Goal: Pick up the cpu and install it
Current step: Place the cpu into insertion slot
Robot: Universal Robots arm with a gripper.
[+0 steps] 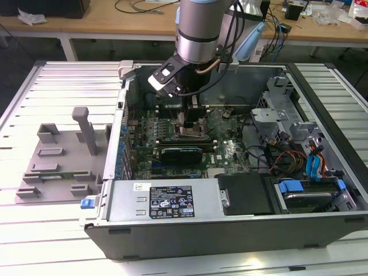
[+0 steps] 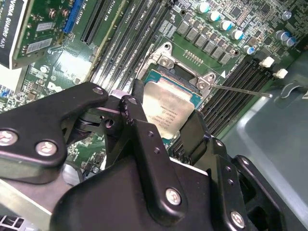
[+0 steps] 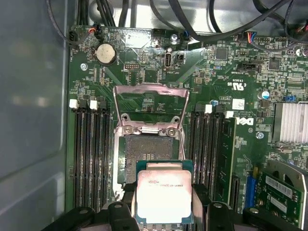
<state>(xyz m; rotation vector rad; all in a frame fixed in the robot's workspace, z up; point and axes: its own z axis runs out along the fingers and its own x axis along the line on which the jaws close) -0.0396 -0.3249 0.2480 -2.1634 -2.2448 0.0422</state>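
In both wrist views the cpu [image 3: 163, 195] [image 2: 168, 108], a silvery square with a thin green rim, sits between the black fingers [image 2: 137, 106] of my gripper [image 2: 166, 120], which is shut on its two opposite edges. It hangs partly over the open dark socket [image 3: 147, 156]. The socket's metal frame [image 3: 150, 108] is flipped up beyond the socket. In the exterior view the gripper [image 1: 190, 118] reaches down into the open computer case, over the motherboard [image 1: 224, 144].
Memory slots [image 3: 91, 149] run along both sides of the socket. A black expansion card [image 1: 183, 154], power supply [image 1: 167, 201] and drive bay with blue cables [image 1: 313, 167] fill the case. A grey fixture [image 1: 57, 155] lies outside at the exterior view's left.
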